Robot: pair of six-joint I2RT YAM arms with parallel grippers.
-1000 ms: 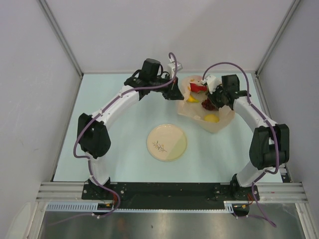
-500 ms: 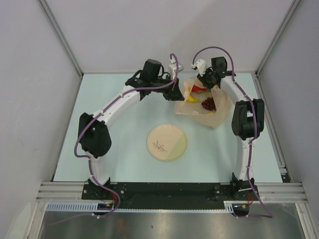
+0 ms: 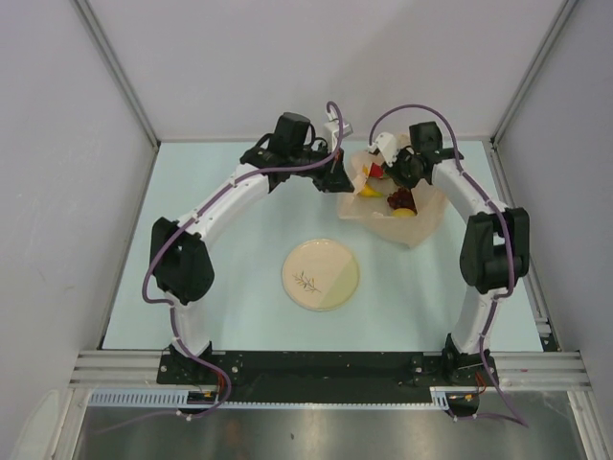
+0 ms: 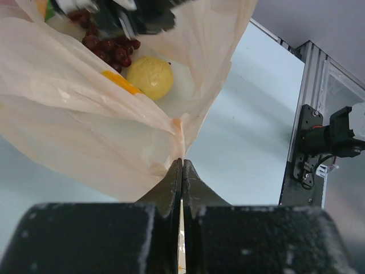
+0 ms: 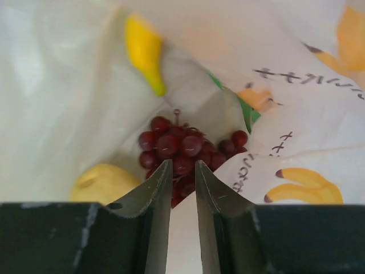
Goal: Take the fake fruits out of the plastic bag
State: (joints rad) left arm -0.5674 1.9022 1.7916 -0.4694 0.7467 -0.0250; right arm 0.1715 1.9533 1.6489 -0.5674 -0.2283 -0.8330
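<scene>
The pale peach plastic bag [image 3: 424, 218] lies open at the back right of the table. My left gripper [image 4: 182, 161] is shut on the bag's rim [image 4: 178, 128] and holds the mouth up. Inside lie the fake fruits: a dark red grape bunch [image 5: 179, 145], a yellow lemon [image 5: 102, 181] and a yellow banana [image 5: 144, 51]. A red fruit [image 3: 376, 171] shows at the bag's back edge. My right gripper [image 5: 183, 164] reaches into the bag from the right. Its jaws stand narrowly apart, with the tips at the grape bunch and grapes showing in the gap.
A round cream plate [image 3: 321, 274] with a leaf sprig drawing sits at the table's middle, nearer than the bag. Grey walls close in the table on the left, the right and the back. The right arm's body [image 4: 137, 17] hangs over the bag's mouth.
The right arm shifted a little to the left and towards the back. Its jaws have narrowed. The left gripper kept hold of the rim.
</scene>
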